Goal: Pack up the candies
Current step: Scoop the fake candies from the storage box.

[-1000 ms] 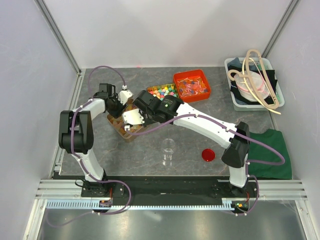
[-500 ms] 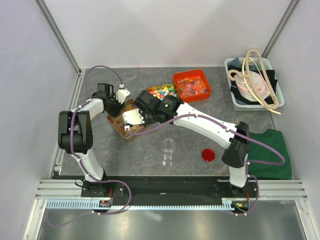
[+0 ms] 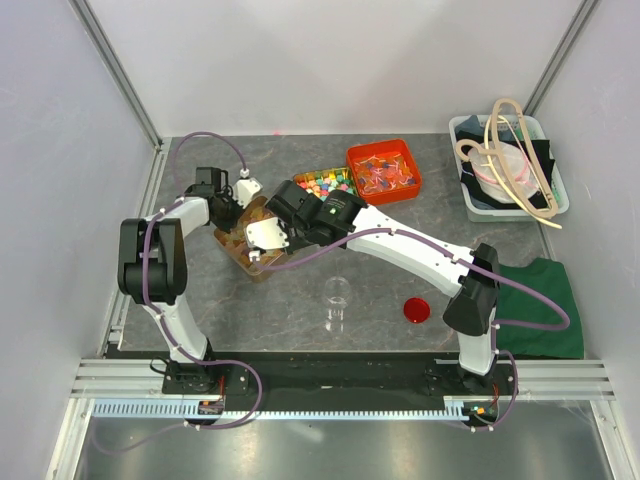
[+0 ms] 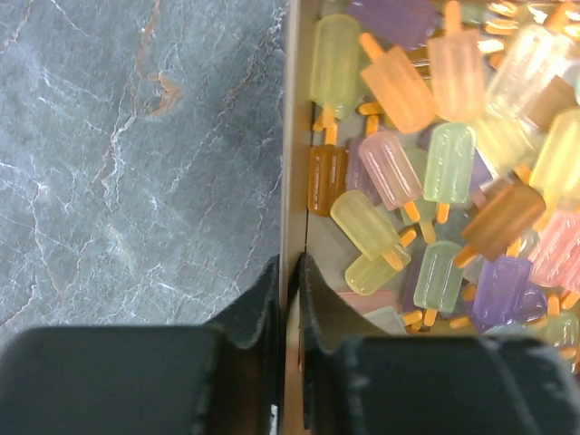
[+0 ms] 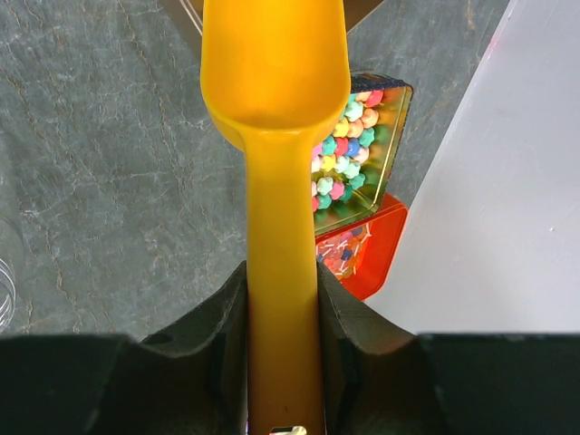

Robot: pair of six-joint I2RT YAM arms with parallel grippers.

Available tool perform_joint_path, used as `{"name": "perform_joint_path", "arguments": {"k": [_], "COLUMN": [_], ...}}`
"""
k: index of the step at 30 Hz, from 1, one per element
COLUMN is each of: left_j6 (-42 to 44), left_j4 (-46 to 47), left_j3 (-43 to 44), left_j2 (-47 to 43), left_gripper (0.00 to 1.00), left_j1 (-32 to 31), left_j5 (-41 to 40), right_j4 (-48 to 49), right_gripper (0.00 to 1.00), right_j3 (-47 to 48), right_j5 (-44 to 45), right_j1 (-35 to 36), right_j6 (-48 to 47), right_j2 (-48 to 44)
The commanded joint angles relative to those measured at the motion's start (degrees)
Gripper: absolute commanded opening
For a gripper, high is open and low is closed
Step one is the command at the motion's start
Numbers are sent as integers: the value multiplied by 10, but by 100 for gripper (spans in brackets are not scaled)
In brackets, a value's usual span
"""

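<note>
The candies point(image 4: 426, 163) are pale popsicle-shaped pieces in yellow, green, pink and orange, heaped in a brown tray point(image 3: 252, 265). In the left wrist view my left gripper point(image 4: 288, 272) is shut on the tray's thin left wall point(image 4: 294, 136), one finger outside and one inside. From above, the left gripper point(image 3: 232, 207) sits at the tray's far left corner. My right gripper point(image 5: 282, 290) is shut on the handle of a yellow scoop point(image 5: 276, 72), whose bowl looks empty. The right gripper point(image 3: 285, 218) hangs over the tray and hides much of it.
A tin of bright multicoloured candies point(image 3: 325, 183) and an orange bin point(image 3: 385, 170) stand behind the tray. A clear cup point(image 3: 336, 300) and a red lid point(image 3: 416, 309) lie nearer the arm bases. A green cloth point(image 3: 535, 300) and a grey bin point(image 3: 510, 170) are at the right.
My left gripper has closed onto the tray's wall; it stood wider before. The right arm with the scoop has barely moved.
</note>
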Motion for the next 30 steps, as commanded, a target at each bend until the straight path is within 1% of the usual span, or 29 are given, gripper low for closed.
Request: {"name": "perform_joint_path", "arguments": {"k": [1, 3, 9, 13, 17, 22, 30], "left_j6": [25, 32, 48, 56, 71, 110, 138], "left_j4": [-1, -5, -18, -17, 0, 36, 59], "left_j3": [-15, -19, -16, 2, 11, -8, -22], "left_j2": [29, 28, 16, 1, -14, -52, -93], "left_gripper": [6, 2, 2, 2, 2, 2, 2], "left_j1": [3, 3, 3, 2, -12, -39, -64], "left_j5": [-18, -14, -9, -8, -30, -75, -85], "right_j4": [5, 5, 1, 1, 4, 9, 10], "right_gripper": [0, 0, 0, 0, 0, 0, 0], "right_j3": [21, 23, 26, 29, 33, 51, 68], "right_j5": [10, 11, 42, 69, 100, 131, 159], "right_j1": [3, 3, 0, -8, -16, -23, -23], "right_j6": [-11, -15, -42, -71, -94, -118, -152], "right_j2": [8, 10, 21, 31, 52, 71, 101]}}
